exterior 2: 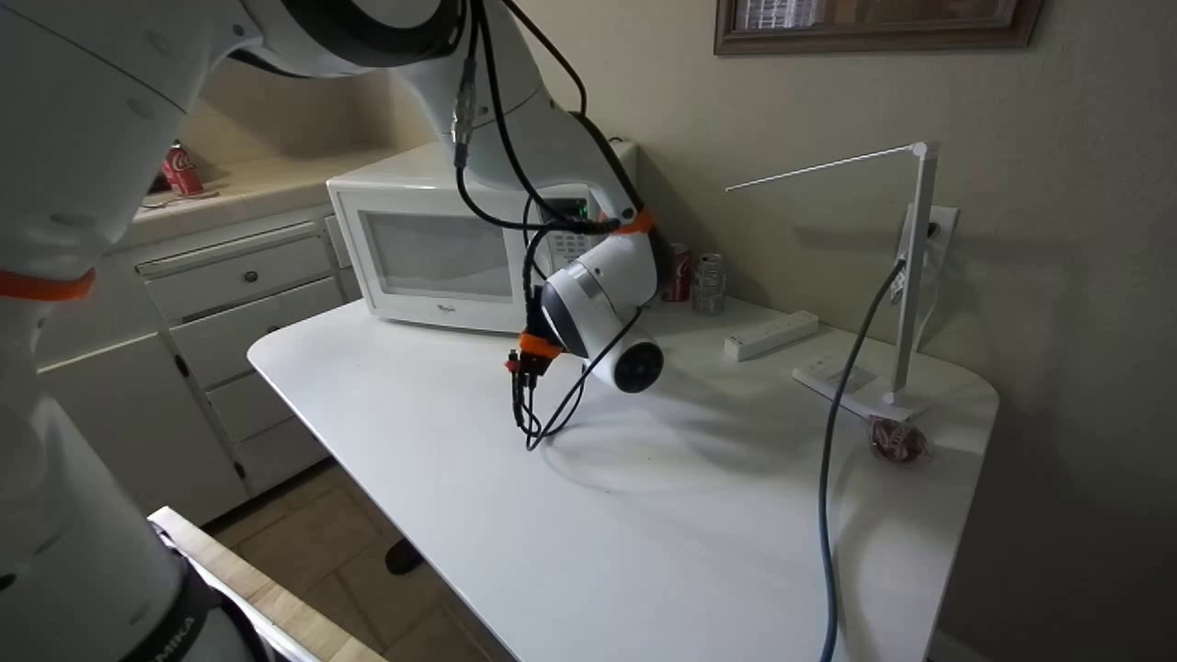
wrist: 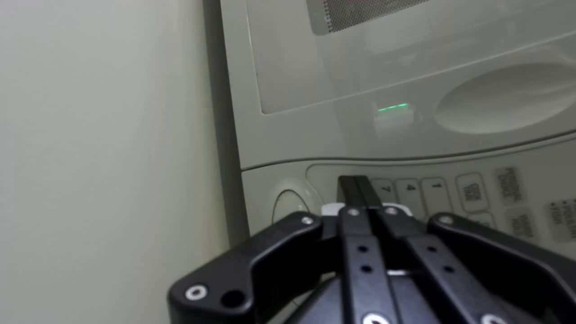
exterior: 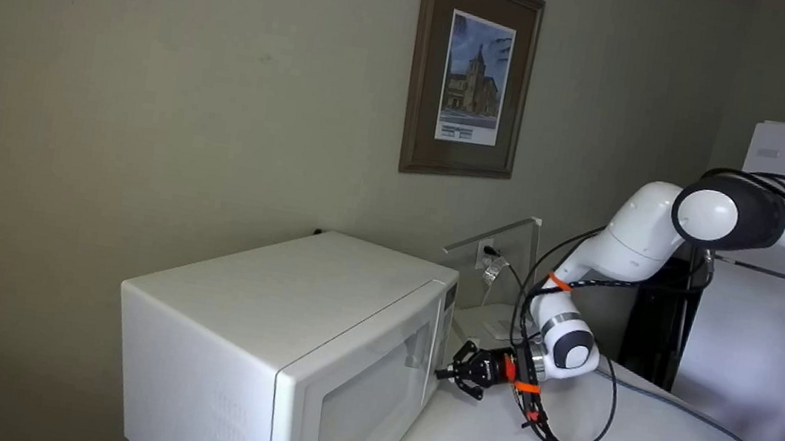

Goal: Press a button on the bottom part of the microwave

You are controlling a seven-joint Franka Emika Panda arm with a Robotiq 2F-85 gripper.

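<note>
The white microwave stands on the table, its door shut; it also shows in an exterior view, partly behind my arm. In the wrist view, the microwave's front shows its keypad turned sideways. My gripper is shut and empty, its fingertips together over the lower keypad, just beside the "7" key. They look touching or very close to the panel; I cannot tell which. A large rounded button lies left of the fingertips, partly hidden by the gripper. In an exterior view the gripper reaches the control strip's lower end.
The white table surface runs along the microwave's bottom edge. A desk lamp, a power strip, a red can and a silver can stand near the wall. Cables hang from my arm to the table.
</note>
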